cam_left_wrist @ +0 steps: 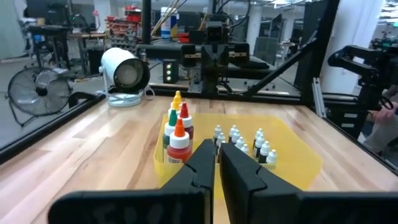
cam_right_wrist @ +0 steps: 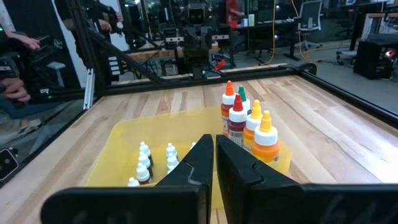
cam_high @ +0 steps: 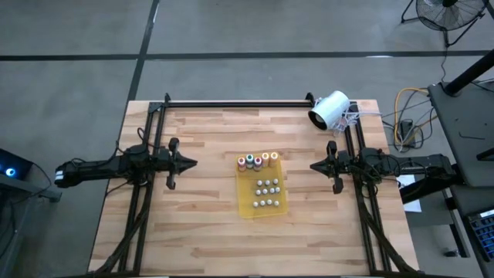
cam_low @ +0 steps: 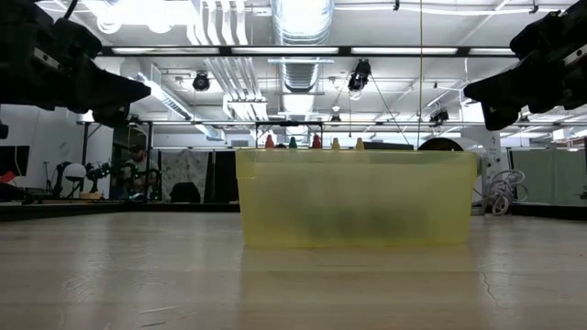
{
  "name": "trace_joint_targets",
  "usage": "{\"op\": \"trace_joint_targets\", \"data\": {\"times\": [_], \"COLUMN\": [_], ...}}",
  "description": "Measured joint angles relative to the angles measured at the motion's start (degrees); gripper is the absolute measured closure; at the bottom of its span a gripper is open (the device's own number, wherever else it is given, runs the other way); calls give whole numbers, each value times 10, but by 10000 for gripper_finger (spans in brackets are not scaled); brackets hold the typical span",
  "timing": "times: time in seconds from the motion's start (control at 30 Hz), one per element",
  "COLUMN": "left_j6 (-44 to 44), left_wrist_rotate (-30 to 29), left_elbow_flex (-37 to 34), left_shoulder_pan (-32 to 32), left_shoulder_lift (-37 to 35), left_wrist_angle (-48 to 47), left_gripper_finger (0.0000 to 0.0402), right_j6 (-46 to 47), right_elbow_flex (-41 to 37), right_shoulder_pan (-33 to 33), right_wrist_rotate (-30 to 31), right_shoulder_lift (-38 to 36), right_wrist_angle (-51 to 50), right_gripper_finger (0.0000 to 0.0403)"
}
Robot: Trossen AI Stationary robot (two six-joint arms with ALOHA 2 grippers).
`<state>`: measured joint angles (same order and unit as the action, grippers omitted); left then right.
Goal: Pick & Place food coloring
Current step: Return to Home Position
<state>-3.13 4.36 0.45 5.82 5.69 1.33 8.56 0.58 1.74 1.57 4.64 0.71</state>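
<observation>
Overhead, the high view shows the yellow bin [cam_high: 245, 199] mid-surface [cam_high: 193, 224] holding all the food coloring [cam_high: 267, 183]: five tall bottles [cam_high: 258, 161] in a row and eleven small ones [cam_high: 267, 202] in a grid. Low view: only coloured caps [cam_low: 315, 142] clear the bin's wall. Wrist views: left end effector [cam_left_wrist: 217, 149] and right end effector [cam_right_wrist: 214, 144] face the bin, both pressed together and empty. The bottles look light, rigid and slick, so pinch the body below the cap.

Yellow bin [cam_low: 356, 197] centred; bottle tips [cam_low: 315, 142] above rim.
</observation>
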Motion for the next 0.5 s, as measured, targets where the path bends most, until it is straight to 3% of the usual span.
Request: {"op": "trace_joint_targets", "data": {"times": [0.5], "left_j6": [-10], "left_wrist_rotate": [-2], "left_elbow_flex": [0], "left_shoulder_pan": [0], "left_shoulder_lift": [1], "left_wrist_angle": [2], "left_gripper_finger": [402], "right_j6": [0], "right_elbow_flex": [0], "right_shoulder_pan": [0], "right_wrist_rotate": [0], "right_shoulder_lift": [0], "right_wrist_angle": [0], "right_gripper_finger": [390]}}
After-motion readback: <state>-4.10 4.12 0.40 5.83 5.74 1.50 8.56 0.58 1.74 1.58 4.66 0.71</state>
